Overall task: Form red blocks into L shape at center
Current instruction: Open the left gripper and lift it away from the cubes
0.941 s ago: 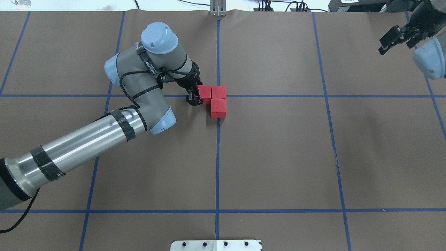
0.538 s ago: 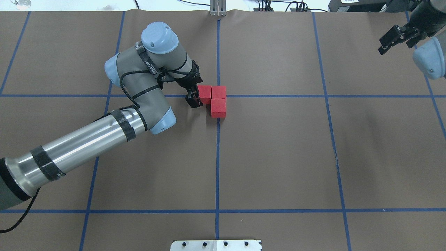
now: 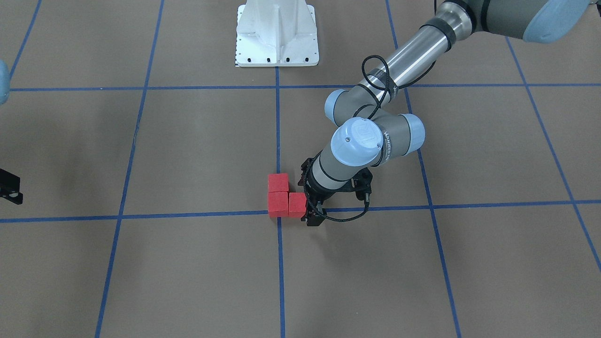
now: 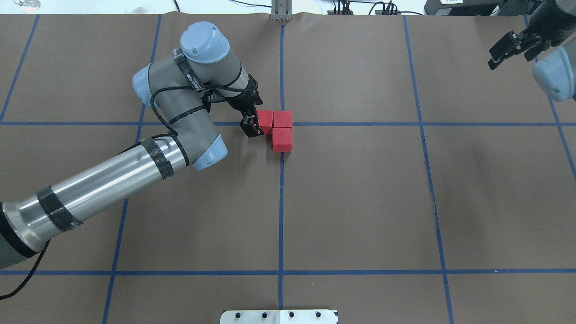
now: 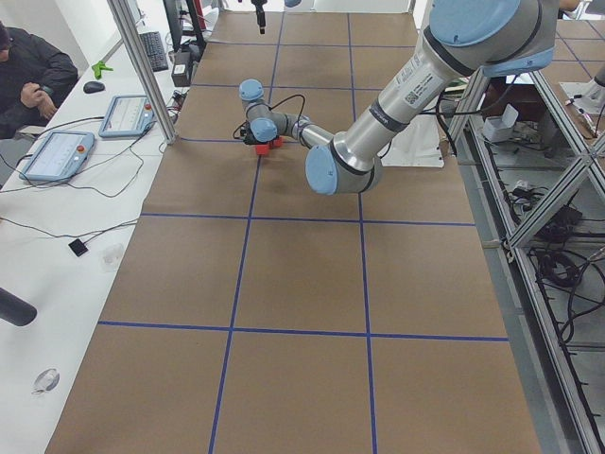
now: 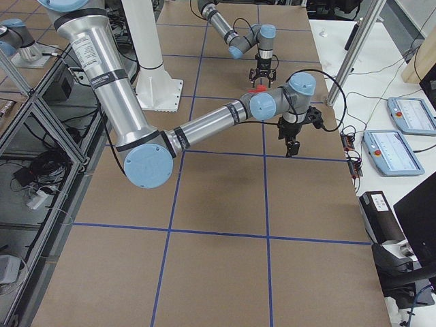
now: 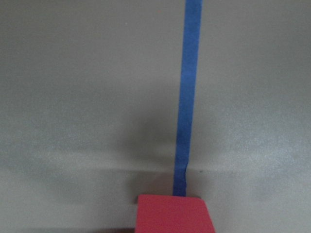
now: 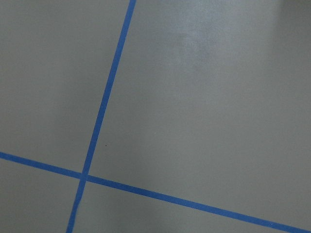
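Three small matte red cubes [image 4: 282, 139] touch in an L over the centre blue-tape crossing [image 4: 294, 123] of the brown gridded table [image 4: 360, 202] | left gripper [image 4: 251, 128], the nearer one, is against the L's left-end cube, jaws unreadable | right gripper [image 4: 506, 49] is over the far right corner, jaws unreadable.

Overhead, front oppose, share red blocks [image 4: 276, 130]; wrist views close, probably downward.

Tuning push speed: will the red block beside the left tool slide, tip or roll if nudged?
Likely slides, not rolls: the red block is a cube resting flat. Seemingly rigid, it would probably shove the neighbouring block it touches.
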